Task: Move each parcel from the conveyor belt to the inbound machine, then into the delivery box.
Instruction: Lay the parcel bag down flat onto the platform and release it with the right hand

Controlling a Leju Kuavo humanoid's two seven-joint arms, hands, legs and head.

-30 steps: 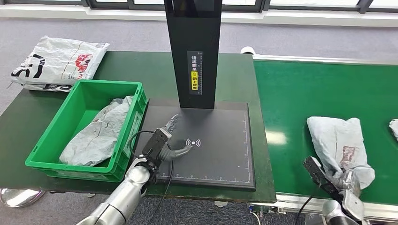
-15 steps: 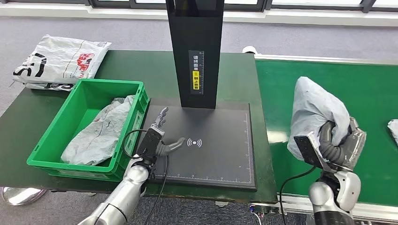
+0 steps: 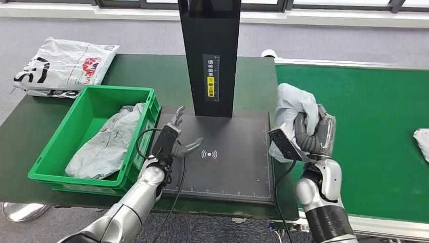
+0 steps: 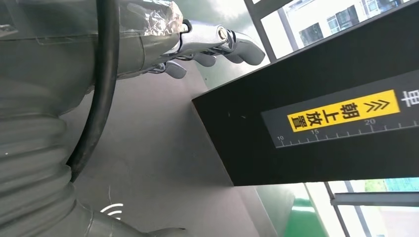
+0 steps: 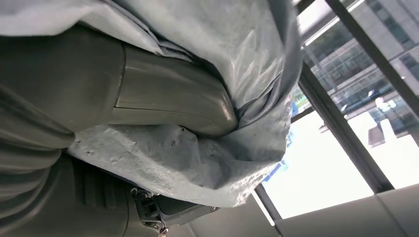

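A grey floor (image 3: 146, 35) runs under everything, with a window frame along the far wall at the top of the head view. On it stands a dark green table (image 3: 152, 76) and, to its right, the bright green conveyor belt (image 3: 364, 131) with a pale metal rail along its far edge. The inbound machine (image 3: 222, 162) sits on the table as a flat black pad with a white signal mark, and a tall black column rises from its far side bearing a yellow label. Left of the pad is the green delivery box (image 3: 55, 147), with a crumpled grey parcel inside (image 3: 103, 144). A white printed bag (image 3: 60, 66) lies on the table's far left corner. The right hand (image 3: 311, 134) grips a grey parcel (image 3: 293, 109), held up in the air at the pad's right edge beside the belt. The left hand (image 3: 174, 139) hovers over the pad's left side, fingers spread and holding nothing. Another pale parcel (image 3: 422, 142) lies at the belt's right edge.
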